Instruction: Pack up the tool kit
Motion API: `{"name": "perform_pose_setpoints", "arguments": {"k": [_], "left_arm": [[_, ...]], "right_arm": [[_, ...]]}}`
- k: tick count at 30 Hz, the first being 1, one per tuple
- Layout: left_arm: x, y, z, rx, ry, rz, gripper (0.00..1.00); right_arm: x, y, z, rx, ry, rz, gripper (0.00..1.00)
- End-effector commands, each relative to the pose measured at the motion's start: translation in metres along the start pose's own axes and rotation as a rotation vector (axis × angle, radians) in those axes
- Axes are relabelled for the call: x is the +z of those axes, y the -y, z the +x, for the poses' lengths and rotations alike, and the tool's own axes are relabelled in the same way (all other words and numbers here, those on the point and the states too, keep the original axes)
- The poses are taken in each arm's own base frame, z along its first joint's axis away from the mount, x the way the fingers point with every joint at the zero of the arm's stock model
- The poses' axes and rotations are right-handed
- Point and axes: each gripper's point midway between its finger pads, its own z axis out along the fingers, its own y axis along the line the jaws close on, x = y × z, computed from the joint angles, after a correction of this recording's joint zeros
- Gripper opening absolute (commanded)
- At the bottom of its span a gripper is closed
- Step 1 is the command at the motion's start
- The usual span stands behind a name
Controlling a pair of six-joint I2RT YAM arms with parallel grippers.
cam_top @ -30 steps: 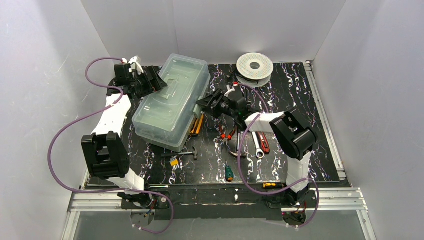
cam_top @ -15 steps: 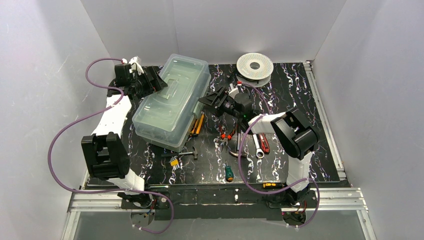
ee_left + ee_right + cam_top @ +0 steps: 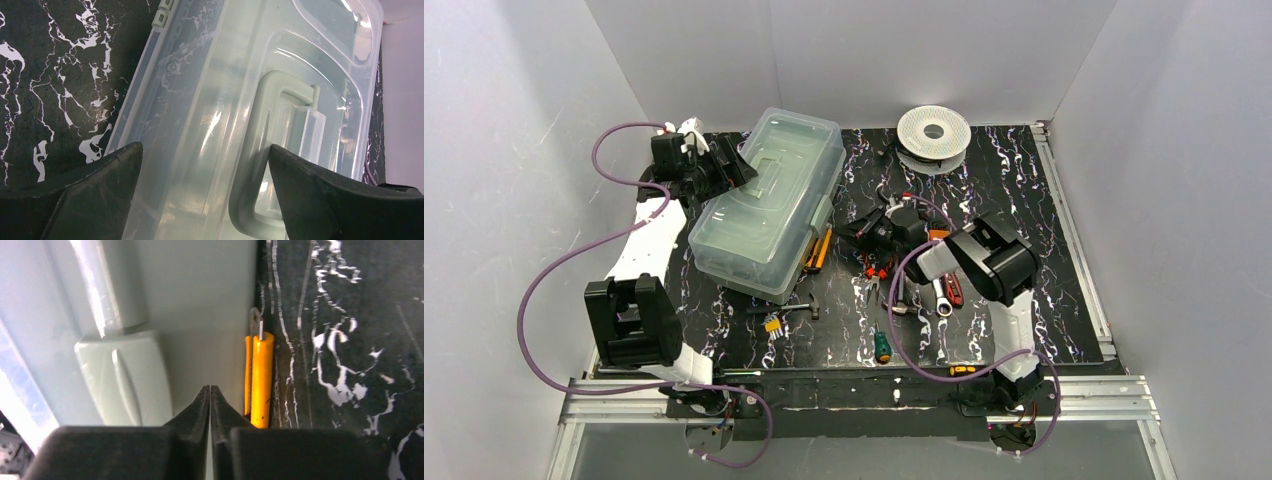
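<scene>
Clear-lidded toolbox (image 3: 769, 205) closed, lying askew at the far left of the black marbled table (image 3: 1024, 200). Left gripper (image 3: 205, 147) above the lid, fingers spread wide beside the pale green handle (image 3: 264, 115); contact with the lid impossible to judge. Right gripper (image 3: 210, 388) pressed together with nothing between, just beside the box's latch (image 3: 125, 375) and a yellow-handled tool (image 3: 261, 375) lying against the base. Hammer (image 3: 789, 310), green screwdriver (image 3: 882, 343), wrench (image 3: 939, 297) and red-handled pliers (image 3: 874, 268) loose on the table nearby.
</scene>
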Motion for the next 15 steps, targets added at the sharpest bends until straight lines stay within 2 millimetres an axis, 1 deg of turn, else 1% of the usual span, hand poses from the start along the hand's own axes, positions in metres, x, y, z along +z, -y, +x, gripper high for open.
{"name": "perform_pose_setpoints", "arguments": {"k": [1, 5, 7, 8, 9, 11, 14, 15], "left_arm": [[-0.015, 0.013, 0.002, 0.001, -0.009, 0.035, 0.97], [-0.017, 0.015, 0.001, 0.016, 0.009, 0.045, 0.97], [-0.017, 0.014, 0.001, 0.016, 0.010, 0.045, 0.97], [-0.016, 0.014, 0.002, 0.012, 0.005, 0.047, 0.97], [-0.015, 0.015, 0.003, 0.011, 0.002, 0.050, 0.98], [-0.013, 0.014, 0.004, 0.005, -0.007, 0.051, 0.98], [-0.013, 0.014, 0.005, 0.004, -0.011, 0.050, 0.98], [-0.013, 0.014, 0.004, 0.005, -0.009, 0.050, 0.98]], "right_arm": [[0.017, -0.017, 0.001, 0.017, -0.031, -0.064, 0.01], [0.027, -0.013, 0.002, 0.033, -0.043, -0.033, 0.01], [0.030, -0.016, 0.003, 0.037, -0.050, -0.031, 0.01], [0.032, -0.021, 0.003, 0.035, -0.054, -0.037, 0.01], [0.033, -0.028, 0.004, 0.030, -0.061, -0.048, 0.01], [0.034, -0.052, 0.008, 0.009, -0.079, -0.104, 0.01], [0.021, -0.101, 0.013, -0.028, -0.076, -0.249, 0.01], [0.016, -0.111, 0.014, -0.034, -0.074, -0.272, 0.01]]}}
